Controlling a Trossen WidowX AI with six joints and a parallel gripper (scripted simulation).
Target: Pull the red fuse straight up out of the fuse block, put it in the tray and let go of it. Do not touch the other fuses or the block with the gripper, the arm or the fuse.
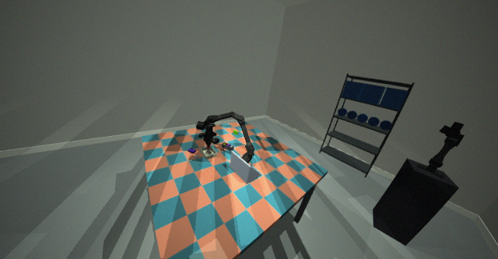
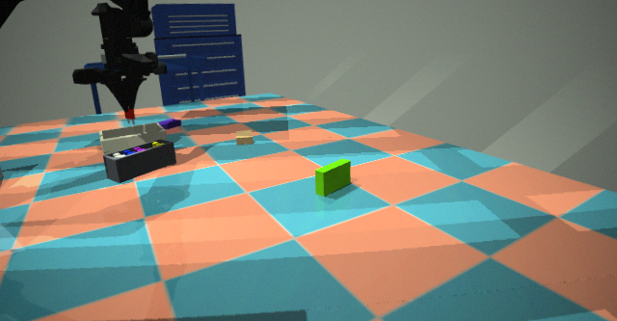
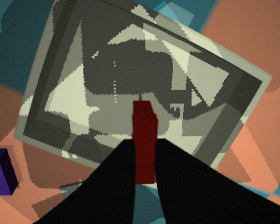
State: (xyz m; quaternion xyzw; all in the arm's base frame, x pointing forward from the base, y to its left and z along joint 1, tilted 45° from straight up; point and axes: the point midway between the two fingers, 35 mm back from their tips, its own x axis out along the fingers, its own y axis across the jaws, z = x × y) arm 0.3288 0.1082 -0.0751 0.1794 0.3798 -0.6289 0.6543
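claw (image 3: 145, 169) gripping one red fuse (image 3: 144, 141), one tray (image 3: 54, 46)

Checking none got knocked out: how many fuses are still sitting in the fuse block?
4 visible in the exterior view: white, blue, purple and yellow, in a row in the fuse block. The block's walls may hide others. The red fuse is in the gripper.

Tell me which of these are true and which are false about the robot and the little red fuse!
1. The gripper is pinching the red fuse. True.
2. The red fuse sits in the fuse block. False: it is lifted out, up in the air.
3. The fuse hangs over the tray. True.
4. The green block lies in the tray. False: it stands on the table, apart.
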